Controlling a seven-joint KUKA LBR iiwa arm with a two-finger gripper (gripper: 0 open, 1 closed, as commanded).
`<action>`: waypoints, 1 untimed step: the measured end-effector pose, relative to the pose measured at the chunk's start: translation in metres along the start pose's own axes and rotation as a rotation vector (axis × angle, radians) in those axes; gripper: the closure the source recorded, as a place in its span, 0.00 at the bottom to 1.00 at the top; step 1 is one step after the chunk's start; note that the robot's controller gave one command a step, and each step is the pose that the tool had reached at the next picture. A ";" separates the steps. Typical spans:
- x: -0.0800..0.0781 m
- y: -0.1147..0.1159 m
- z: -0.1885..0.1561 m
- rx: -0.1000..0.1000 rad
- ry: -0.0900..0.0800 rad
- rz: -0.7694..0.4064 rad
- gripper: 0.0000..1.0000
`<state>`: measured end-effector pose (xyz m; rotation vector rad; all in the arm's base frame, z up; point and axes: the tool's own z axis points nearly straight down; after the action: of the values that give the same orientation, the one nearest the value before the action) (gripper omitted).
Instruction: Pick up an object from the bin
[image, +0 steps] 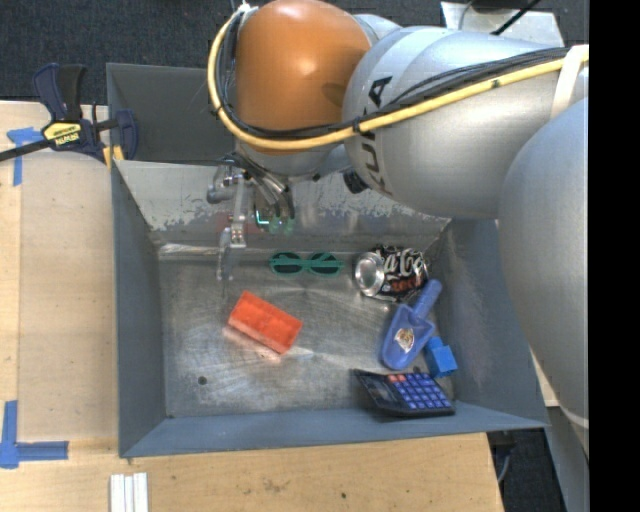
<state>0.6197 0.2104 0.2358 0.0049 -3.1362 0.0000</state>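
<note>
Evidently no pick is yet made: the gripper (250, 240) is held spread and empty by the bin's back wall, just beside the green glasses (305, 264), over which centring and lowering would be needed.

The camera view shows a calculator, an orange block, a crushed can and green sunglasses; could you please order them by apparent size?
1. The calculator, largest.
2. The orange block and the crushed can look about alike, so I won't rank one above the other.
3. The green sunglasses, slim and smallest.
</note>
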 end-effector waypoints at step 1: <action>-0.002 -0.001 -0.005 -0.002 -0.009 0.003 0.00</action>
<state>0.6216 0.2093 0.2410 0.0008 -3.1449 -0.0026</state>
